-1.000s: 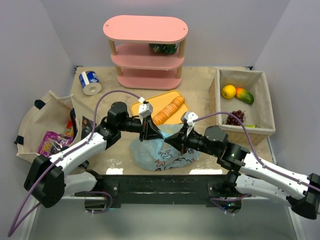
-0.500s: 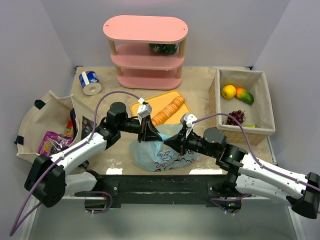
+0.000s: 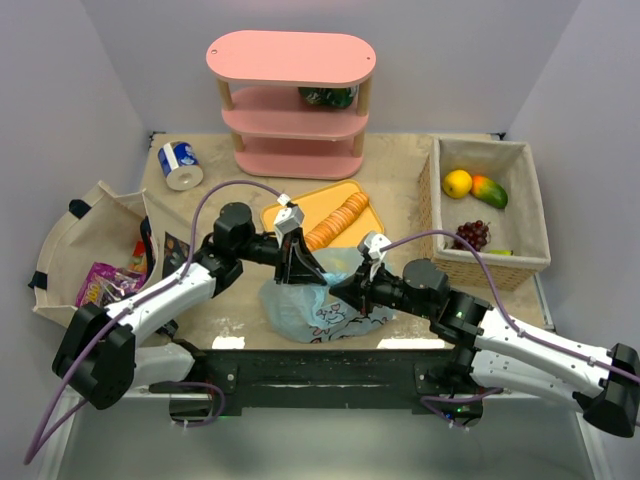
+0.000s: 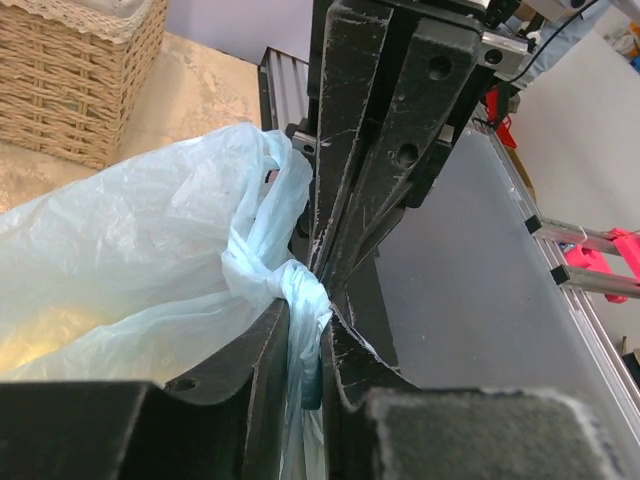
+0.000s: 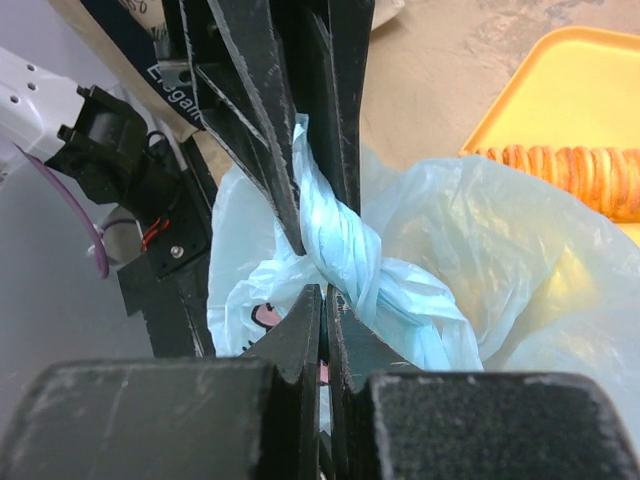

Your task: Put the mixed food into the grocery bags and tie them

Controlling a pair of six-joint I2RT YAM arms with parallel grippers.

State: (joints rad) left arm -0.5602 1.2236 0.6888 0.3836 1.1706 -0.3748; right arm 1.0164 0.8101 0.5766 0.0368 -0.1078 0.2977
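The light-blue grocery bag [image 3: 312, 314] lies on the surface [image 3: 400, 170] at the near edge, just in front of the yellow tray [image 3: 318, 200] that carries the sliced loaf [image 3: 338, 220]. Both arms meet above the bag. The right gripper [image 3: 337, 288] is pressed together, pinching a thin strand of the plastic below the twisted knot [image 5: 346, 250]. The left gripper [image 3: 300, 279] has its jaws slightly parted around the twisted handle; whether it grips cannot be determined. A purple snack packet [image 3: 97, 285] sits in the cloth tote [image 3: 70, 235] at left. Fruit [image 3: 457, 183] rests in the wicker basket [image 3: 490, 266] at right.
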